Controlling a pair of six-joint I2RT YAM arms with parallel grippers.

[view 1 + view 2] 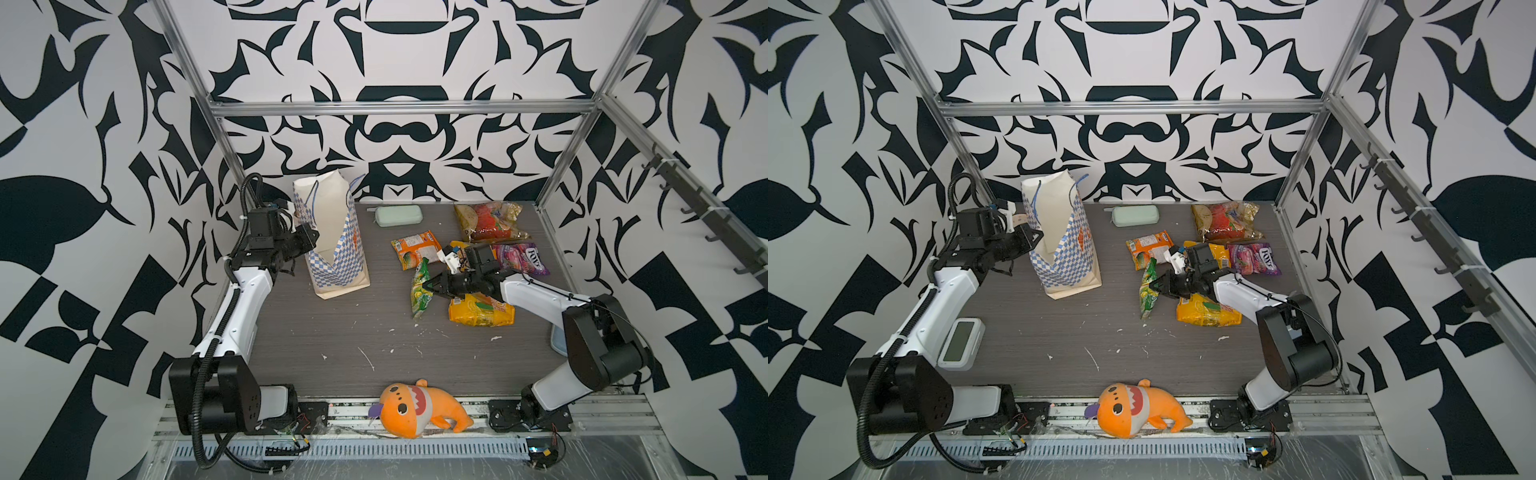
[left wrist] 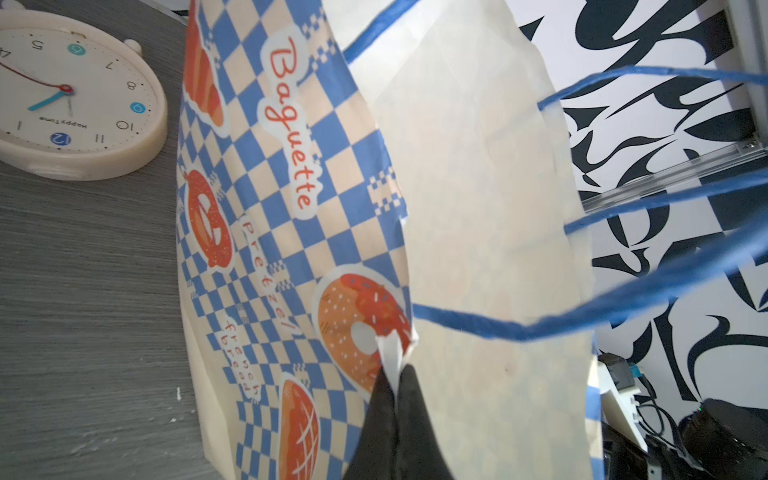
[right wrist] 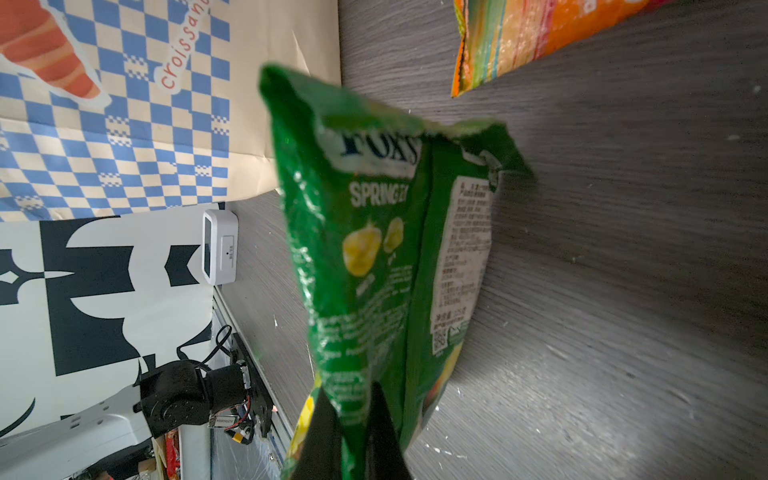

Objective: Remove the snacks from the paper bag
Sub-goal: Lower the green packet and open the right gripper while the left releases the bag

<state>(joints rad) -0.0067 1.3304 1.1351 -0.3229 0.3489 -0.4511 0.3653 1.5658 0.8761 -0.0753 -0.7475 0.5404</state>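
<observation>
Blue-checkered paper bag (image 1: 334,266) upright, glossy green packet (image 3: 365,249) creased

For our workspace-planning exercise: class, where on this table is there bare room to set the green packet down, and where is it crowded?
Bare: the middle and front of the table, bordered by the paper bag, the green packet in the right gripper, and the plush toy. Crowded: the far right, among the other snacks.
</observation>
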